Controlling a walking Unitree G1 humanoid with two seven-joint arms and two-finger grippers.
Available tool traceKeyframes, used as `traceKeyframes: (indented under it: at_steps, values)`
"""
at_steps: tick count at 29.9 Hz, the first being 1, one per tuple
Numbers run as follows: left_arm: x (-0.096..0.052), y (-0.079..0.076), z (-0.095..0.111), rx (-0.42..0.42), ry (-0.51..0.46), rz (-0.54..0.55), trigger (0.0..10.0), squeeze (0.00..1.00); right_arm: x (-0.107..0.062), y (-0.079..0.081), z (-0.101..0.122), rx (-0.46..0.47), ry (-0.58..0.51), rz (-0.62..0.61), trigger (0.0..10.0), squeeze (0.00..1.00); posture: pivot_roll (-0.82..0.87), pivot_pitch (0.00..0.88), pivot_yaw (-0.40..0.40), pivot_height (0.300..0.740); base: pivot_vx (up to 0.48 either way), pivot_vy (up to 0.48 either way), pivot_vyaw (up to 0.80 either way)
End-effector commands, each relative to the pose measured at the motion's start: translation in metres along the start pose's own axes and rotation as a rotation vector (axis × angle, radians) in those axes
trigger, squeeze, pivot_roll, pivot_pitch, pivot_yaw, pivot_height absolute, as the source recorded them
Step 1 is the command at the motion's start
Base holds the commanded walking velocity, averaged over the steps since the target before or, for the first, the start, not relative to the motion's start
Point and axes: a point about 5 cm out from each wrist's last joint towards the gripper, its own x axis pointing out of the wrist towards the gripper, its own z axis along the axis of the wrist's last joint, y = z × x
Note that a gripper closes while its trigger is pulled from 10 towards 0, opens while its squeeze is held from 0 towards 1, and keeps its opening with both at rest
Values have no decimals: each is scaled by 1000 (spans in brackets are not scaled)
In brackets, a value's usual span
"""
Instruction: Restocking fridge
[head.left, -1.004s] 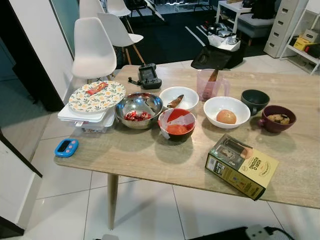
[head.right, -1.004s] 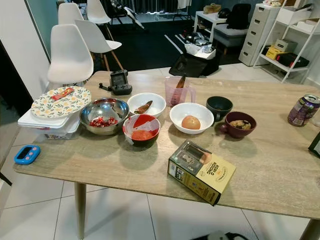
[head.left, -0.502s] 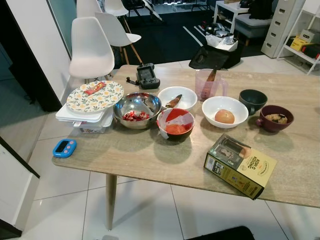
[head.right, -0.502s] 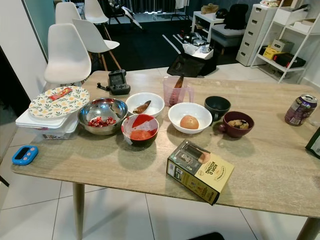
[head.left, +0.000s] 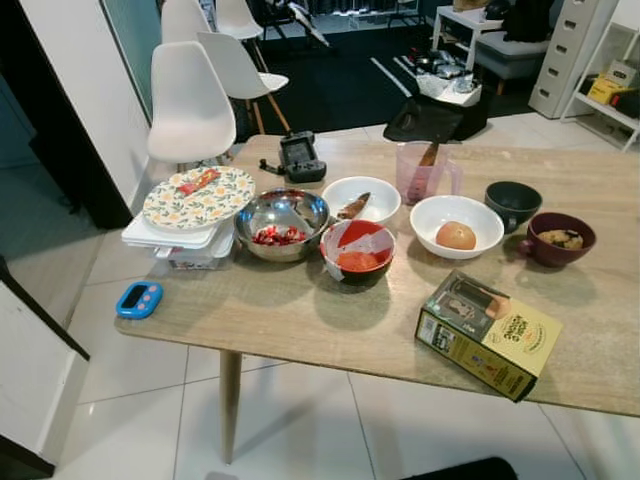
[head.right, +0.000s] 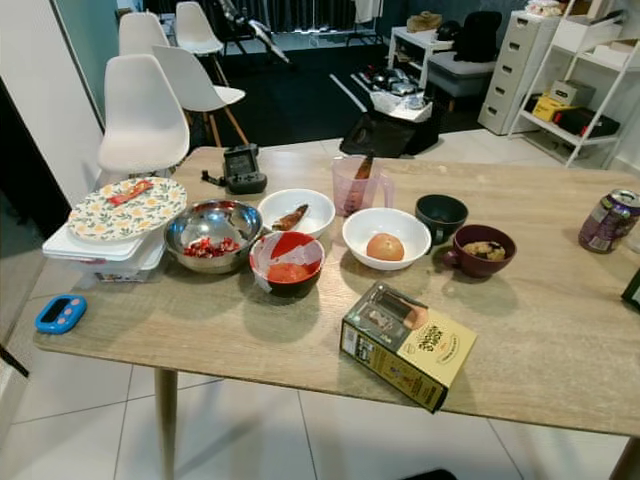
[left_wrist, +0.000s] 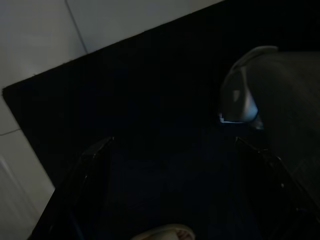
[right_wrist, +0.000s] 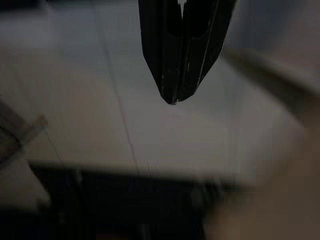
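A wooden table (head.left: 300, 320) carries the food items. A steel bowl (head.left: 282, 220) holds red pieces, and beside it stands a red and white bowl (head.left: 357, 250) of red sauce. One white bowl (head.left: 456, 225) contains a round orange item; another white bowl (head.left: 358, 197) has a brown piece in it. A yellow box (head.left: 487, 333) lies flat near the front edge. A purple can (head.right: 609, 220) stands at the far right. In the dark left wrist view, my left gripper (left_wrist: 173, 142) hangs open over a black mat. My right gripper (right_wrist: 175, 97) is shut above the pale floor.
A floral plate (head.left: 197, 195) rests on stacked white containers at the table's left end, and a blue timer (head.left: 138, 299) lies at the corner. A pink jug (head.left: 425, 170), dark bowl (head.left: 512, 200), maroon cup (head.left: 557, 238) and black device (head.left: 300, 157) stand farther back. White chairs (head.left: 190, 105) stand behind.
The whole picture has shifted a little, so the camera moved. Nothing on the table has changed place.
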Motion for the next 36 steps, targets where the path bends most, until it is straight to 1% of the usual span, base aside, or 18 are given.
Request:
traceKeyframes:
  at_steps: [1, 2, 3, 4, 6, 8, 10, 12, 13, 15, 16, 19, 21, 22, 24, 28, 32, 36]
  values:
    - [0, -1, 0, 5, 0, -6, 10000, 0, -2, 14, 22, 56, -97, 71, 10000, 0, -33, 0, -1, 740, 0, 0, 0]
    - [0, 0, 0, 12, -1, -7, 10000, 0, -14, 50, 71, 195, -271, 272, 10000, 0, -36, 0, 2, 740, 0, 0, 0]
    - [0, 0, 0, 12, -1, -7, 10000, 0, -14, 50, 71, 195, -271, 272, 10000, 0, -36, 0, 2, 740, 0, 0, 0]
    - [0, 0, 1, 15, -2, -6, 10000, 0, -32, 78, 104, 247, -409, 458, 10000, 0, -37, 0, 1, 740, 0, 0, 0]
    - [0, 1, 1, 16, -2, -5, 10000, 0, -47, 94, 124, 269, -500, 575, 10000, 0, -37, 0, 1, 740, 0, 0, 0]
    - [0, 2, 2, 15, -7, 1, 10000, 0, -91, 130, 166, 437, -636, 898, 10000, 0, -30, 0, -3, 740, 0, 0, 0]
    - [0, 3, 2, 12, -9, 2, 10000, 0, -123, 146, 191, 589, -689, 1112, 10000, 0, -30, 0, -2, 740, 0, 0, 0]
    - [0, 2, 2, 10, -10, 0, 10000, 0, -185, 161, 218, 732, -771, 1466, 10000, 0, -26, 0, -1, 740, 0, 0, 0]
    - [0, 2, 2, 10, -10, 0, 10000, 0, -185, 161, 218, 732, -771, 1466, 10000, 0, -26, 0, -1, 740, 0, 0, 0]
    - [0, 1, 2, 9, -10, -2, 10000, 0, -215, 164, 227, 778, -811, 1621, 10000, 0, -26, 0, -2, 740, 0, 0, 0]
    - [0, -1, 1, 10, -7, -9, 10000, 0, -260, 164, 236, 833, -848, 1842, 10000, 0, -24, 0, 3, 740, 0, 0, 0]
    - [0, -2, -1, 12, -4, -11, 10000, 0, -288, 161, 243, 894, -861, 1972, 10000, 0, -21, 0, 5, 740, 0, 0, 0]
    - [0, -2, -3, 14, 1, -12, 10000, 0, -351, 143, 260, 1079, -878, 2279, 10000, 0, -16, 2, 0, 740, 0, 0, 0]
    - [0, -2, -3, 14, 1, -12, 10000, 0, -351, 143, 260, 1079, -878, 2279, 10000, 0, -16, 2, 0, 740, 0, 0, 0]
    - [-1, -1, -4, 15, 2, -10, 10000, 0, -390, 123, 275, 1235, -894, 2512, 10000, 0, -13, 13, -4, 740, 0, 0, 0]
    - [-1, 0, -4, 14, 1, -10, 10000, 0, -402, 115, 281, 1288, -909, 2602, 10000, 0, -11, 22, -5, 740, 0, 0, 0]
    - [-1, 0, -5, 17, 2, -10, 10000, 0, -433, 79, 299, 1445, -971, 2901, 10000, 0, -8, 54, 0, 740, 0, 0, 0]
    - [-1, 0, -9, 22, 8, -13, 10000, 0, -446, 61, 303, 1481, -1010, 3011, 10000, 0, -9, 59, 1, 740, 0, 0, 0]
